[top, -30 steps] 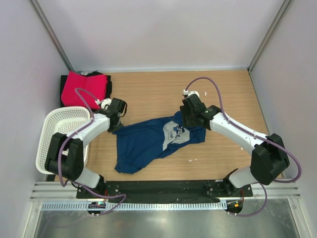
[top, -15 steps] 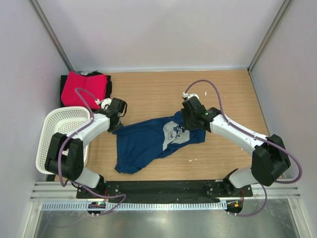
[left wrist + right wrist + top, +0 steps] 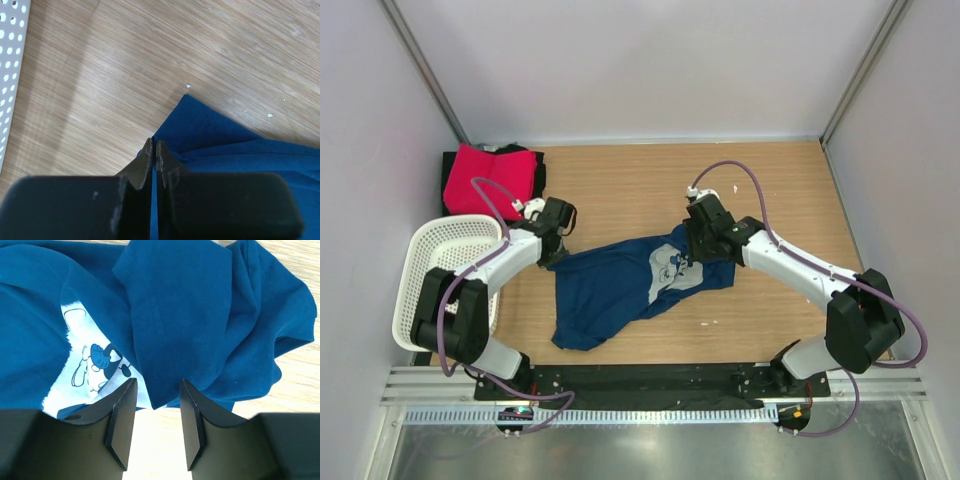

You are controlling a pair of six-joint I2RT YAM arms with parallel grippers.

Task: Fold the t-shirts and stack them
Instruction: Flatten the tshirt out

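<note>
Lying crumpled mid-table, print up: dark navy blue cloth t-shirt with white cartoon print [image 3: 610,290]. Left gripper [image 3: 154,145] at its far-left corner, jaws pressed together, pinching cloth edge. Right gripper [image 3: 156,385] low over bunched right end, jaws apart, holding nothing. Bright pink-red folded t-shirt [image 3: 478,178] atop black t-shirt [image 3: 530,170], table's far-left corner. White perforated plastic basket [image 3: 425,250] beside left arm.
</note>
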